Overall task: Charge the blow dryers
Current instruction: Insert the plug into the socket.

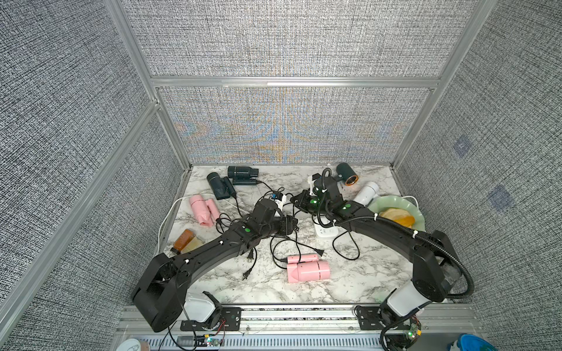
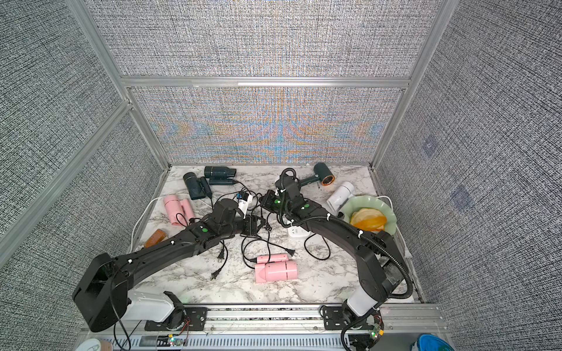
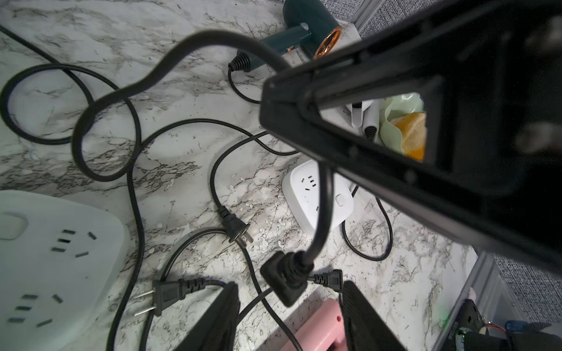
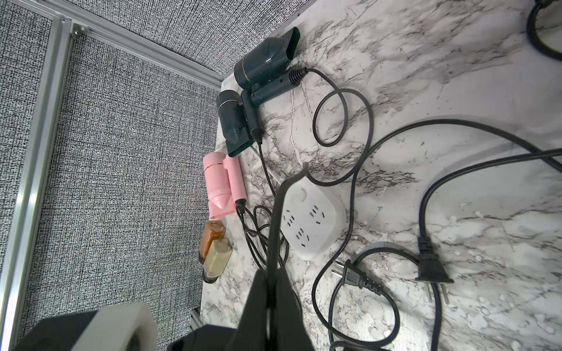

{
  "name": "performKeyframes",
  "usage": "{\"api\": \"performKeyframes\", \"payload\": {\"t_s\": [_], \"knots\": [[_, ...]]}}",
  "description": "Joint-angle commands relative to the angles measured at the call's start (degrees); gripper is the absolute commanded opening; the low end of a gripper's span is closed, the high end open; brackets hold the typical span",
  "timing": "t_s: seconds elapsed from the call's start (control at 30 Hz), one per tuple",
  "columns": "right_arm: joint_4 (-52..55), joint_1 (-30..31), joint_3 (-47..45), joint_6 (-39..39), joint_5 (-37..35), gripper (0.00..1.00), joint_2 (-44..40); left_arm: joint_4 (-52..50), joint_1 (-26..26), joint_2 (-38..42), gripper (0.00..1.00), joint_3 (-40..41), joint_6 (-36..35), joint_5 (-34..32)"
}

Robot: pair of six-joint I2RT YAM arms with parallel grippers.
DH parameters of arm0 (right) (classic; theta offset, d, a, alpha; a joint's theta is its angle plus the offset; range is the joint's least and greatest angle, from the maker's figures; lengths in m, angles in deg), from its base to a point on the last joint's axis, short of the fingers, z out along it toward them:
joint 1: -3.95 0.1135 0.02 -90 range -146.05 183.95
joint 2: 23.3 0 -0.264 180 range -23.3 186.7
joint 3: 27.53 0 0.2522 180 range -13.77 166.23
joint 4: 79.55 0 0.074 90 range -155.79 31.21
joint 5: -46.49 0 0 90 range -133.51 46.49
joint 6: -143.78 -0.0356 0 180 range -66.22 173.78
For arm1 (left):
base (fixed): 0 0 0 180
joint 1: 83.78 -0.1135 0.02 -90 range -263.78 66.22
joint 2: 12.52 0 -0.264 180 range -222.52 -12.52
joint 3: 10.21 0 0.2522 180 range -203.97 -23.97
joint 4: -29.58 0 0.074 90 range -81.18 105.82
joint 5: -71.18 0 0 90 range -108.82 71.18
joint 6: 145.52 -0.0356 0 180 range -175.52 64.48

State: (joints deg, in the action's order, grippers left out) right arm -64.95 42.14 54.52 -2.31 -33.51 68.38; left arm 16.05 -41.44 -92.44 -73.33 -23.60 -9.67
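Observation:
Six blow dryers lie on the marble table: two dark teal at the back left, a pink one at the left, a pink one near the front, a green copper-ringed one and a white one at the back right. My right gripper is shut on a thick black cord. The cord's plug dangles just in front of my left gripper. That gripper's fingers stand apart and touch nothing.
One white power strip lies under the right arm. Another sits mid-table beside the left wrist. Loose black cords and plugs cross the middle. An amber bottle lies at the left edge and a green plate of orange slices at the right.

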Motion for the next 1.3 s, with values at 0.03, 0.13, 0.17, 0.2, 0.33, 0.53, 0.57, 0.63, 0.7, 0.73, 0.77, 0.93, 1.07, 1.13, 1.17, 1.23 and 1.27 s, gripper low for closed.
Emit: {"api": "performKeyframes", "payload": {"t_s": [0.03, 0.13, 0.17, 0.2, 0.33, 0.53, 0.57, 0.63, 0.7, 0.73, 0.77, 0.93, 1.07, 1.13, 1.17, 1.23, 1.27], "knots": [[0.17, 0.22, -0.24, -1.45, -1.67, 0.00, -0.79, 4.16, 0.11, -1.69, 0.50, -1.00, 1.69, -1.91], [0.04, 0.33, -0.53, -1.56, -2.33, 0.00, -1.04, 4.26, 0.22, -2.83, 0.43, -1.50, 2.42, -2.07], [0.12, 0.33, -0.50, -1.55, -2.35, 0.00, -0.99, 4.33, 0.32, -3.13, 0.40, -1.56, 2.57, -1.96], [0.04, 0.36, -0.51, -1.56, -2.39, 0.00, -0.91, 4.09, 0.41, -3.38, 0.36, -1.69, 2.65, -2.05], [0.11, 0.48, -0.17, -1.38, -2.66, 0.00, -0.54, 3.61, 0.76, -4.06, 0.25, -1.70, 2.59, -1.70], [0.29, 0.49, 0.07, -1.12, -3.23, 0.00, -0.36, 2.43, 0.88, -3.82, 0.17, -1.99, 2.14, -2.29], [0.36, 0.62, 0.09, -1.12, -3.23, 0.00, -0.37, 2.33, 0.91, -3.80, 0.16, -2.05, 2.02, -2.29], [0.39, 0.58, 0.15, -1.12, -3.08, 0.00, -0.29, 2.19, 0.86, -3.83, 0.15, -2.05, 1.62, -2.55], [0.22, 0.58, -0.07, -1.10, -2.97, 0.00, -0.49, 1.79, 0.85, -4.23, 0.13, -2.38, 1.16, -2.75], [0.00, 0.57, -0.20, -1.16, -2.97, 0.00, -0.54, 1.27, 0.90, -4.44, 0.12, -2.77, 0.72, -2.91], [-0.17, 0.64, -0.29, -1.14, -2.91, 0.01, -0.54, 0.59, 0.89, -4.60, 0.12, -3.23, 0.32, -3.08], [-2.83, 0.57, -0.11, -1.44, -1.33, 0.25, -0.04, -0.46, 0.76, -3.53, 0.10, -3.43, -1.80, -4.01], [-1.62, -0.02, 1.38, 2.32, 0.19, 0.44, -0.42, -1.26, -0.06, -2.19, 0.09, -3.29, -4.85, -1.52], [-1.06, -0.65, 1.11, 4.21, 0.81, 0.50, -1.42, -1.46, -1.00, -1.36, 0.09, -3.28, -6.46, 1.23], [-1.01, -0.98, 0.85, 4.85, 1.34, 0.53, -1.82, -1.80, -1.33, -0.91, 0.09, -3.37, -7.41, 2.24], [-0.95, -1.87, 0.12, 6.00, 2.56, 0.57, -2.62, -2.56, -1.72, 0.18, 0.09, -3.57, -8.99, 3.02], [-1.02, -2.56, -0.35, 6.48, 3.27, 0.59, -3.09, -3.00, -2.06, 0.57, 0.09, -3.75, -9.77, 3.74]]}}
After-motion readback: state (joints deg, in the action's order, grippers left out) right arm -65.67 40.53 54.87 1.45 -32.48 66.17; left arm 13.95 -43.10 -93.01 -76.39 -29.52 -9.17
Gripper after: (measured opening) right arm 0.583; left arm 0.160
